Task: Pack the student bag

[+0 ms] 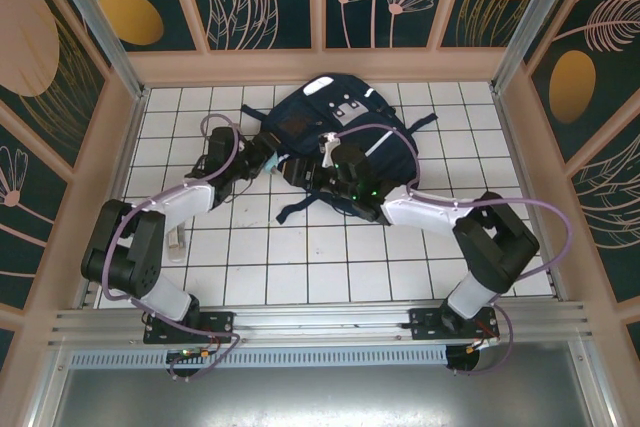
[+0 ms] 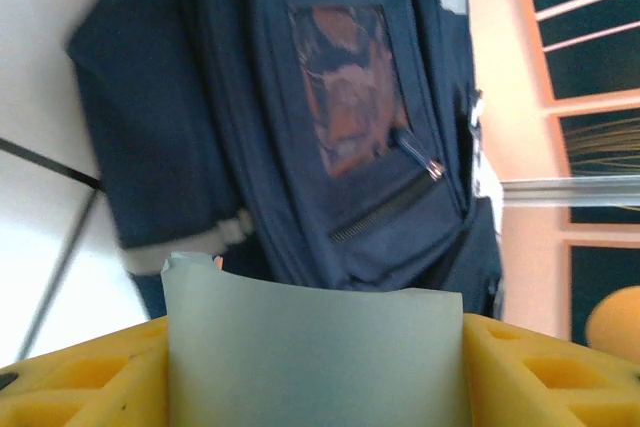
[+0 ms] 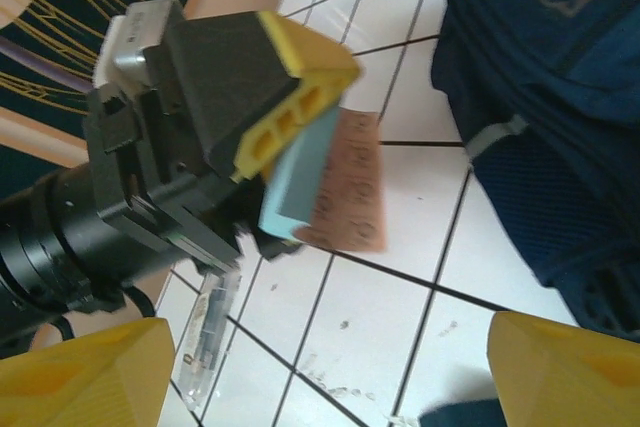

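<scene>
The student bag point(image 1: 345, 122), dark navy with white-grey patches, lies flat on the tiled floor at the back centre. In the left wrist view the student bag point(image 2: 340, 117) shows its front pocket and zips. My left gripper point(image 1: 268, 159) hovers at its left edge, shut on a pale blue box point(image 2: 315, 357) between yellow fingers point(image 2: 80, 377). The right wrist view shows that pale blue box point(image 3: 300, 167), with a brown printed face, held above the tiles beside the student bag point(image 3: 540, 97). My right gripper point(image 3: 325, 377) is open over bare tile with nothing between its fingers, and it sits by the bag's near edge point(image 1: 318, 172).
A clear plastic pen packet point(image 3: 205, 332) lies on the tiles at the left, beside the left arm point(image 1: 178, 239). Loose bag straps point(image 1: 300, 205) trail toward the front. Wooden walls point(image 1: 120, 147) enclose the white tiled floor.
</scene>
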